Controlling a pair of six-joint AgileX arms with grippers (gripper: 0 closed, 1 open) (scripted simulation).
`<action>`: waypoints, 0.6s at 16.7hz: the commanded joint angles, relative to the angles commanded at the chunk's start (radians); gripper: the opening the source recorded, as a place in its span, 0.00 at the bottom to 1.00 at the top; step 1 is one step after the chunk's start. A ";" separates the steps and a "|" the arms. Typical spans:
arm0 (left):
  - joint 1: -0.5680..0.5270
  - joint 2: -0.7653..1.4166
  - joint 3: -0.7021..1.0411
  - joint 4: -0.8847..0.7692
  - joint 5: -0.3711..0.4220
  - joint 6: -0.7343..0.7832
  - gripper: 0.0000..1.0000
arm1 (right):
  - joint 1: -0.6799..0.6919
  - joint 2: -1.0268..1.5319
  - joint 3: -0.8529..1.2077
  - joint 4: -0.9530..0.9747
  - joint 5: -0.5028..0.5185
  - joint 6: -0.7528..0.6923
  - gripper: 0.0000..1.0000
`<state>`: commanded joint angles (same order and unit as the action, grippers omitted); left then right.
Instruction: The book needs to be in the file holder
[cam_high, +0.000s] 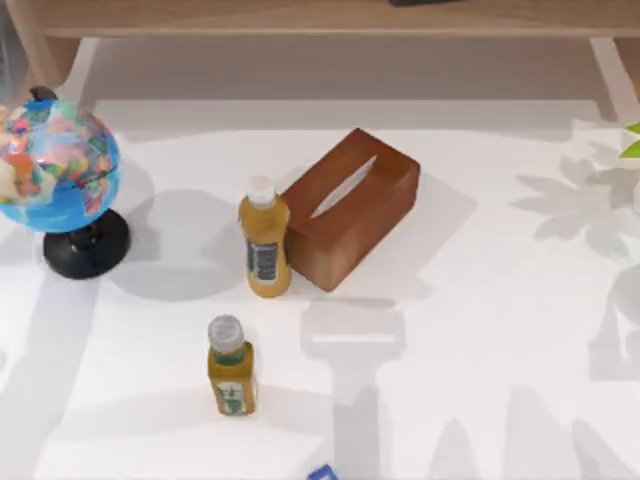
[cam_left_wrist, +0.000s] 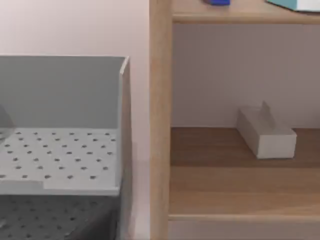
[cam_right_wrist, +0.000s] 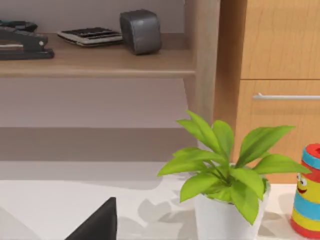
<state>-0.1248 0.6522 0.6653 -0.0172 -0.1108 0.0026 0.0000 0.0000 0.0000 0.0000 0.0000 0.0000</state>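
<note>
The white desk (cam_high: 480, 380) carries a globe (cam_high: 55, 165) on a black stand at its left side; a brown tissue box (cam_high: 350, 205) lies near the centre, set at an angle; a yellow bottle (cam_high: 264, 245) with a white cap lies touching the box's left flank; a second, smaller yellow bottle (cam_high: 230, 368) with a grey cap lies nearer the front edge, apart from the first. A small blue corner (cam_high: 322, 472) shows at the desk's front edge; whether it is the book cannot be told.

In the left wrist view, a grey file holder (cam_left_wrist: 65, 150) with perforated floor panels stands just beside a wooden shelf unit (cam_left_wrist: 160, 125); its visible compartment holds nothing; a pale tissue box (cam_left_wrist: 265, 135) rests on the lower shelf inside the unit.

In the right wrist view, a potted plant (cam_right_wrist: 225, 180) in a white pot stands on the desk near a wooden cabinet (cam_right_wrist: 275, 75) with a drawer handle; a striped red, blue and yellow toy (cam_right_wrist: 307, 192) stands just beside the pot; a calculator (cam_right_wrist: 90, 35), a stapler (cam_right_wrist: 22, 42) and a dark grey rounded object (cam_right_wrist: 141, 31) lie on the shelf above.

The state of the jaws of either arm cannot be told.
</note>
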 joint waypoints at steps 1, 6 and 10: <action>-0.017 0.101 0.105 -0.002 -0.016 0.000 1.00 | 0.000 0.000 0.000 0.000 0.000 0.000 1.00; -0.103 0.594 0.625 -0.014 -0.092 0.002 1.00 | 0.000 0.000 0.000 0.000 0.000 0.000 1.00; -0.160 0.920 0.960 -0.022 -0.142 0.003 1.00 | 0.000 0.000 0.000 0.000 0.000 0.000 1.00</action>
<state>-0.2849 1.5719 1.6252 -0.0392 -0.2528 0.0059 0.0000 0.0000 0.0000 0.0000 0.0000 0.0000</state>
